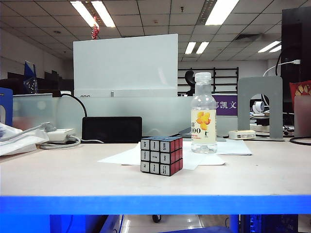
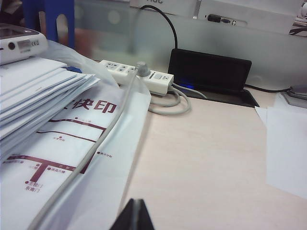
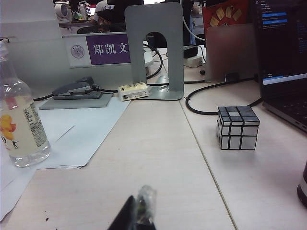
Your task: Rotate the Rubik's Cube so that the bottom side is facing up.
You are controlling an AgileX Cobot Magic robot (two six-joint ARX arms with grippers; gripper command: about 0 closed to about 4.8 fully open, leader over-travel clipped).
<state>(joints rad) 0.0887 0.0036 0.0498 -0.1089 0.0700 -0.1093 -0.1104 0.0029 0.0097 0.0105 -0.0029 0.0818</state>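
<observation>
The Rubik's Cube (image 1: 161,155) stands just in front of a white paper sheet (image 1: 121,156) in the middle of the table, seen only in the exterior view. It has a black frame, a grey-white marked face toward the camera and a red face on its right. Neither arm shows in that view. My left gripper (image 2: 137,212) is shut, its black tips well above bare table beside a bag of papers (image 2: 57,143). My right gripper (image 3: 142,211) is shut too, one tip wrapped in clear tape, over bare table to the right of the bottle (image 3: 19,124). Neither gripper holds anything.
A clear drink bottle (image 1: 203,114) stands just behind and right of the cube. A silver mirror cube (image 3: 237,128), a grey bookend (image 3: 156,52) and a laptop (image 3: 283,57) lie on the right. A power strip (image 2: 139,75) and a black box (image 2: 208,72) sit at the back left.
</observation>
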